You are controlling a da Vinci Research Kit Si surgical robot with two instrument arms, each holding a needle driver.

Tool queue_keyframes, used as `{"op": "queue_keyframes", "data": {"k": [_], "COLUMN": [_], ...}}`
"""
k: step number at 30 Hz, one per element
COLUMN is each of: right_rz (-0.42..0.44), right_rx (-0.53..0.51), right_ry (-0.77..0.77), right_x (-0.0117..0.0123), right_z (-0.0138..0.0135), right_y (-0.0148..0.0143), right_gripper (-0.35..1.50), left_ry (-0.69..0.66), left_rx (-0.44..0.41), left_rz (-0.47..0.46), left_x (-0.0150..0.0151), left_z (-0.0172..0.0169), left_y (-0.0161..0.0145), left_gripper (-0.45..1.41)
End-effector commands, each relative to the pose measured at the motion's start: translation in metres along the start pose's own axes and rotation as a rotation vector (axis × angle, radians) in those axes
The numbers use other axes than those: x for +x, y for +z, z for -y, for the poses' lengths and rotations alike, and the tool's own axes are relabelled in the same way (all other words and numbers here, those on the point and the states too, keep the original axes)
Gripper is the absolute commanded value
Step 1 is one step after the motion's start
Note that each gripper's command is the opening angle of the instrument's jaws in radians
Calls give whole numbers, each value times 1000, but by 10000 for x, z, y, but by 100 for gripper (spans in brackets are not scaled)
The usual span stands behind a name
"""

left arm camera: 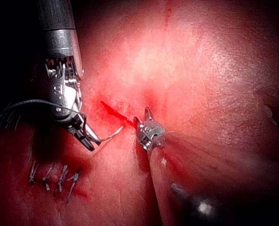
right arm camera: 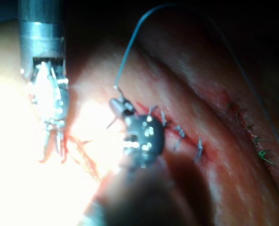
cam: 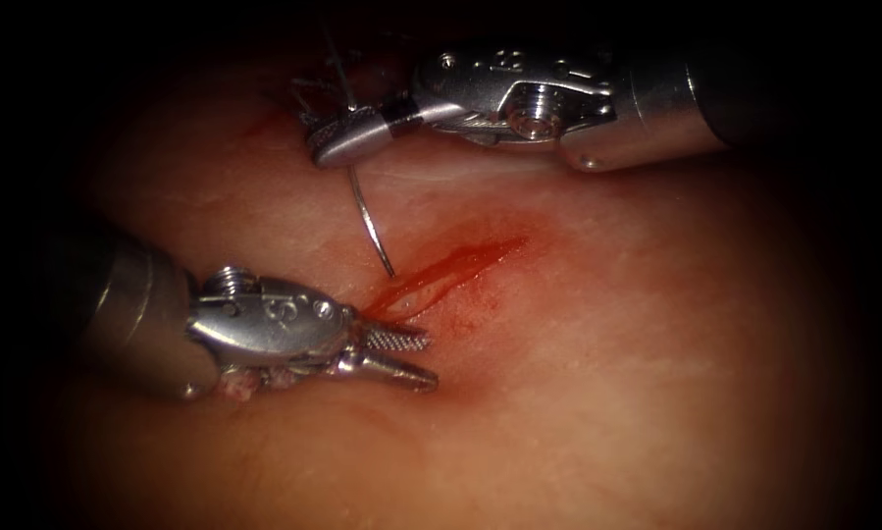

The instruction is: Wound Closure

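Note:
The cut (cam: 455, 263) is a short red slit running diagonally across the tissue (cam: 607, 373). My right tool (cam: 318, 152) is shut on the blunt end of the curved needle (cam: 367, 221). The needle hangs down with its tip at the tissue just above the cut, near its left end; I cannot tell whether it pierces. The left tool (cam: 431, 360) lies open below that end, holding nothing. The left wrist view shows the right tool (left arm camera: 93, 143) with the needle (left arm camera: 112, 134), and the left tool (left arm camera: 143, 115). Thread (right arm camera: 130, 47) rises from the right tool (right arm camera: 117, 104).
A row of finished stitches (left arm camera: 54, 176) lies beyond the right tool, with dark cut ends (cam: 328, 88). A second stitched line (right arm camera: 250, 127) runs farther off. Red fluid (cam: 490, 294) stains the tissue around the cut.

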Motion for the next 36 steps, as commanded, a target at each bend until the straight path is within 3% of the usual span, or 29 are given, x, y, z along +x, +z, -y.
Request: {"op": "queue_keyframes", "data": {"k": [1, 15, 36], "right_rz": [0, 14, 2], "right_rx": [3, 69, 160], "right_ry": [-2, 37, 475], "right_x": [-2, -9, -18], "right_z": [-3, 24, 38], "right_y": [6, 9, 6], "right_gripper": [-35, -35, -35], "left_ry": [0, 3, 9], "left_rx": [-2, -1, 14], "left_rz": [1, 12, 22], "left_x": [-4, -6, -7], "left_z": [-1, 2, 6], "left_y": [8, 0, -6], "left_gripper": [1, 1, 1]}}
